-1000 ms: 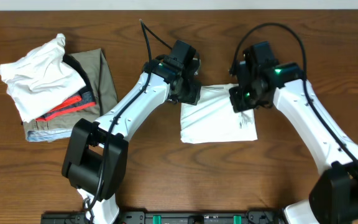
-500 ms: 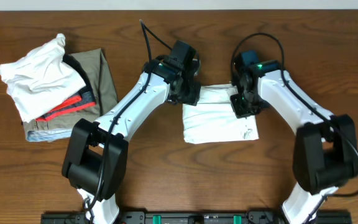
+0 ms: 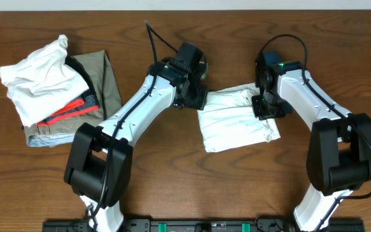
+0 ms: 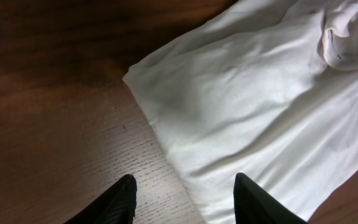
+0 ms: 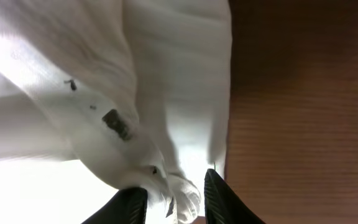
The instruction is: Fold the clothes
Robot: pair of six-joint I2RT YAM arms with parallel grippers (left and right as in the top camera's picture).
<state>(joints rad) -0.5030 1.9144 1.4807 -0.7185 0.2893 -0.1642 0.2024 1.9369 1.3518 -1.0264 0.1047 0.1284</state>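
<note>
Your right gripper sits at the right edge of the white trousers. Its jaws are a little apart with a bunched fold between them, and you cannot tell whether they pinch it. Your left gripper hangs about half open and empty, just off the bundle's far-left corner. The trousers lie folded mid-worktop, long axis running from arm to arm. The right arm is the nearer, already on the cloth.
</note>
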